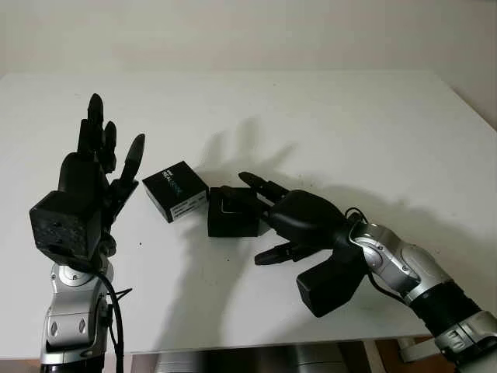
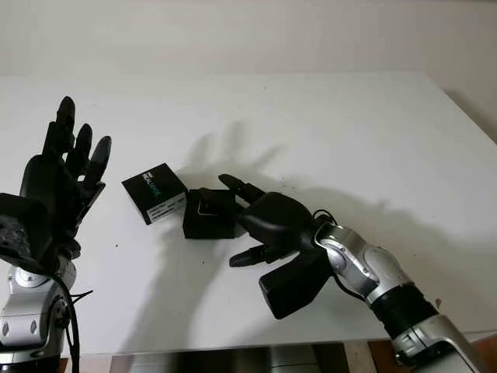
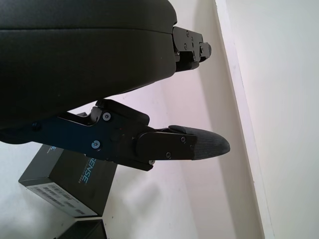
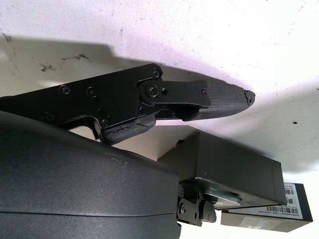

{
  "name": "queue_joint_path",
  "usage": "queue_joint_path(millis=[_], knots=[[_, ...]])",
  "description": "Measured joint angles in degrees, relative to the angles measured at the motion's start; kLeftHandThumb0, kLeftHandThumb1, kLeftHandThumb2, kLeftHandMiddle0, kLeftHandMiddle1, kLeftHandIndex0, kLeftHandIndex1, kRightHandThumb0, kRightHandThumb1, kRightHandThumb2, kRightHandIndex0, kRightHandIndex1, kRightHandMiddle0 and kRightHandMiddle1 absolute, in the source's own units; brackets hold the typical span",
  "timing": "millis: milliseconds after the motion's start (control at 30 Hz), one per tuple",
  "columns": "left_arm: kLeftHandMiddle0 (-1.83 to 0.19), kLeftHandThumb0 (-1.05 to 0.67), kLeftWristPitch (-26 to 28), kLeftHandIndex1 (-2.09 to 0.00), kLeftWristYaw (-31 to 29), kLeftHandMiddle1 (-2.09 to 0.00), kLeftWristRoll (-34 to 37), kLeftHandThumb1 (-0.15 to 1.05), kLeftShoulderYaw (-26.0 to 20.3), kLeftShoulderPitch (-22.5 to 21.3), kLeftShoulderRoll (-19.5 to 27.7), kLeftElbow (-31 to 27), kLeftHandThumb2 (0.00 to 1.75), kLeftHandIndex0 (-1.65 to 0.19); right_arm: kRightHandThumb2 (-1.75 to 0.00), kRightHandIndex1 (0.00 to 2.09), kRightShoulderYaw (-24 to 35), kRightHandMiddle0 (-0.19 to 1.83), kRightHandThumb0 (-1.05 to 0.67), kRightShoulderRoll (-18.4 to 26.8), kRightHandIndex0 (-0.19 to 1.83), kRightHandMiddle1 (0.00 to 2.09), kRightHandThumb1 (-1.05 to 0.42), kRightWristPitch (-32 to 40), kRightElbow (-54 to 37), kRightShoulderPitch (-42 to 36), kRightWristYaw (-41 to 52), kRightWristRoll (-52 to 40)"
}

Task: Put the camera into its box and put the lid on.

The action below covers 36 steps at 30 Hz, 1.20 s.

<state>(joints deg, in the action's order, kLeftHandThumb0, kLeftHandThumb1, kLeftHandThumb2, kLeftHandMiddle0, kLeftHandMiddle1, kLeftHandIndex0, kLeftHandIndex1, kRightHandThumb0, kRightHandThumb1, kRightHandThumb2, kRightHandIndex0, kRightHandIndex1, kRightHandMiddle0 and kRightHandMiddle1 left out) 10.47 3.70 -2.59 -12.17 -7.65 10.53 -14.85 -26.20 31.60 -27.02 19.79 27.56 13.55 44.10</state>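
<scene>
On the white bench [image 1: 326, 116], well back from its front edge, sits an open black box [image 1: 231, 211], and it serves as the landmark for everything else. Inside its open top a pale metallic object shows, most likely the camera [image 4: 219, 191], though too little of it is visible to be sure. Just beside the box, on the side toward the left arm, lies the black lid [image 1: 175, 190], printed with white lettering on top and a barcode label on its side; the two stand very close, and whether they touch cannot be told.

Right robot hand [image 1: 268, 214] lies low over the bench against the box's other side. Its upper fingers [image 1: 260, 185] reach over the box's far top edge, and its thumb [image 1: 283, 252] stretches out nearer the front of the bench, short of the box. Those fingers do not grip the box; in the right wrist view one fingertip [image 4: 227, 102] passes just beside the box wall.

Left robot hand [image 1: 97, 167] is raised off the bench beyond the lid from the box, open wide, holding nothing, fingers pointing up and away.
</scene>
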Motion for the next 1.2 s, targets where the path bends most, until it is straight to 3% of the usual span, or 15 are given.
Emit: queue_joint_path(millis=[167,300,667,833,1033,1200], knots=[[-0.1,-0.64,-0.1,-0.06,0.5,-0.06,-0.2,1.05,-0.2,0.0,0.1,0.0,0.32,-0.02,-0.37,0.05,5.4,0.06,-0.72,-2.4,-0.02,0.01,-1.05,0.2,0.4,-4.8,0.4,-14.4],[-0.1,-0.64,0.2,-0.06,0.5,-0.06,-0.2,1.05,-0.2,0.0,0.1,0.0,0.32,-0.01,-0.38,0.06,11.8,0.05,-0.72,-7.9,0.0,0.02,-1.05,2.9,-2.3,-6.8,1.1,-28.8],[-0.11,-0.62,2.1,-0.06,-1.5,-0.06,-3.4,1.05,0.5,-0.1,3.5,0.0,0.3,-0.03,-0.46,0.03,21.0,0.02,-0.7,-11.2,-0.06,0.01,-1.05,20.4,-13.7,-4.3,6.1,-43.6],[-0.13,-0.7,2.7,-0.07,-7.8,-0.06,-3.7,1.05,1.2,-0.2,8.3,0.0,0.26,-0.05,-0.48,0.04,22.3,0.03,-0.72,-11.3,-0.05,0.01,-1.05,24.5,-14.7,-3.7,6.8,-44.7],[0.01,-0.72,4.3,-0.02,-15.2,-0.02,-3.4,1.05,2.7,-1.9,13.1,1.4,0.16,0.05,-0.53,0.03,25.1,-0.02,-0.71,-13.2,-0.09,0.0,-1.05,30.9,-15.6,-2.7,6.8,-49.0],[0.08,-0.83,5.7,-0.03,-23.3,-0.03,-7.7,1.05,7.5,-5.3,21.3,4.5,0.1,0.09,-0.58,0.03,28.1,-0.04,-0.7,-14.4,-0.09,0.01,-1.05,35.1,-15.7,-0.9,6.7,-53.8]])
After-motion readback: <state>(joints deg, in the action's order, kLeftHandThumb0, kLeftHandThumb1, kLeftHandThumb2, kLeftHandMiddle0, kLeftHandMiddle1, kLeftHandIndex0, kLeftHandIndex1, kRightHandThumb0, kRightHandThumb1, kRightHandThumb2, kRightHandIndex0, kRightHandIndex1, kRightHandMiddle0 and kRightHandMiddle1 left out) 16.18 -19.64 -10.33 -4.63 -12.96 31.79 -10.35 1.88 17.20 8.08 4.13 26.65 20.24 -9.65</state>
